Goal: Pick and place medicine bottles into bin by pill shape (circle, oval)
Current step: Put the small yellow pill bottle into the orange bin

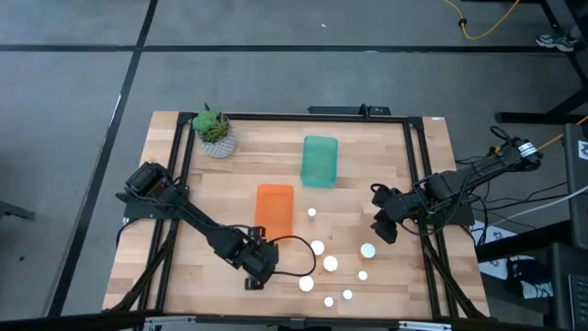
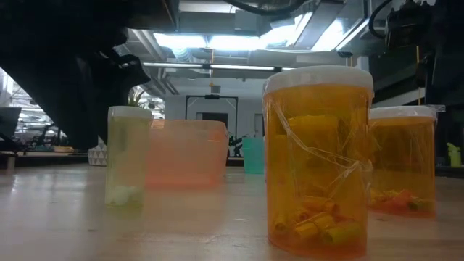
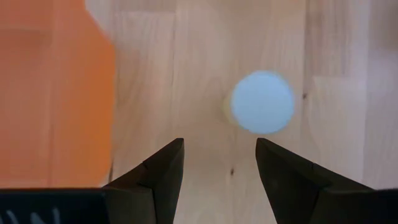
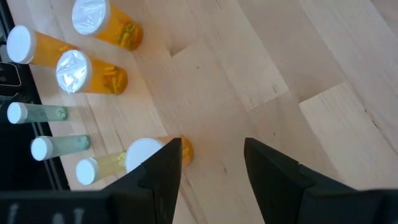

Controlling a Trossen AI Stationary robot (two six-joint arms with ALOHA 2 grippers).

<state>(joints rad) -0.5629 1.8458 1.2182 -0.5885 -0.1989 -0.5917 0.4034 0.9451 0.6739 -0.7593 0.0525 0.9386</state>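
**A:** Where are the medicine bottles (image 1: 330, 264) right now?

**B:** Standing in a loose cluster on the wooden worktop (image 1: 230, 193), toward its near edge and right of centre. From above they read as round white tops, some wide, some narrow. One small top (image 1: 312, 212) stands apart from the rest, just beside the orange bin (image 1: 274, 209).

**A:** And the bins?

**B:** The orange bin sits near the middle of the worktop. The teal bin (image 1: 319, 161) lies beyond it, closer to the far edge. A potted plant (image 1: 215, 131) stands at the far left corner.

**A:** What is the left gripper (image 1: 260, 269) doing?

**B:** It hangs over the near edge, just left of the cluster. Its fingers stand apart with nothing between them; its wrist camera shows a single white top (image 3: 262, 101) on the wood ahead, with the orange bin to one side.

**A:** The right gripper (image 1: 385, 226)?

**B:** It is near the right edge, beside the wide bottle (image 1: 367, 250) at the right of the cluster. Its fingers are also spread and empty.

**A:** Anything about the contents?

**B:** From table height, the nearest amber bottle (image 2: 317, 159) holds yellow capsule-like pieces at its bottom. A narrow pale bottle (image 2: 128, 154) stands further left.
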